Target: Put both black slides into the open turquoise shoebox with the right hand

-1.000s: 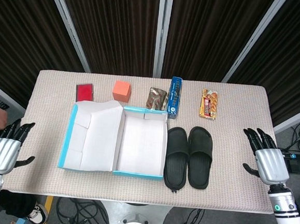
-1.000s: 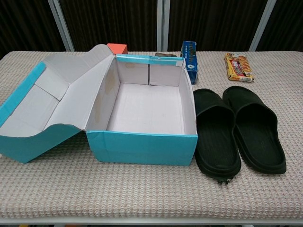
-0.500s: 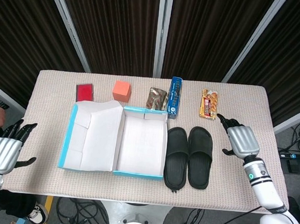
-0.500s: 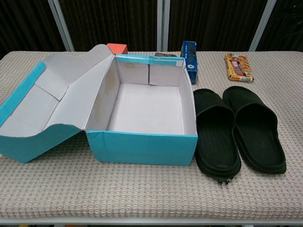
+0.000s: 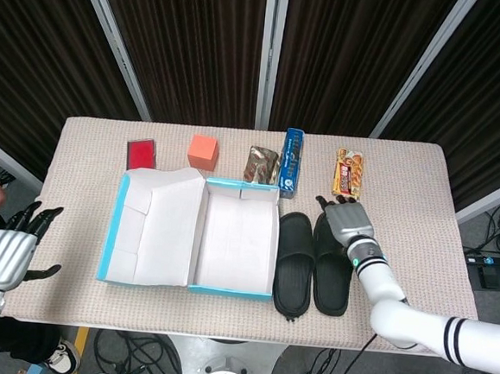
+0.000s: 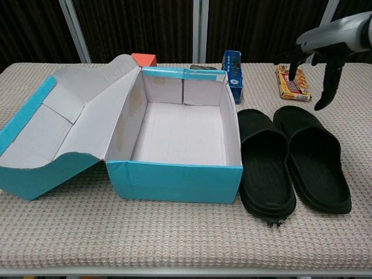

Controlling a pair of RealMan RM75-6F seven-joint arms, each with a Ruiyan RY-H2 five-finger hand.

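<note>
Comparing with half a second earlier, the right hand (image 5: 348,222) has moved in from the counter's (image 5: 406,182) right side and now hovers over the toe of the right slide (image 5: 332,261), fingers apart, holding nothing. The left hand (image 5: 6,254) stays off the counter's left edge, fingers spread and empty. Both slides are unmoved: the left slide (image 5: 295,262) lies just beside the shoebox (image 5: 237,238), the right slide touching it on its far side. They are matte black, closed-toed, soles down. The shoebox stands open, lid (image 5: 154,223) folded left, white interior bare.
</note>
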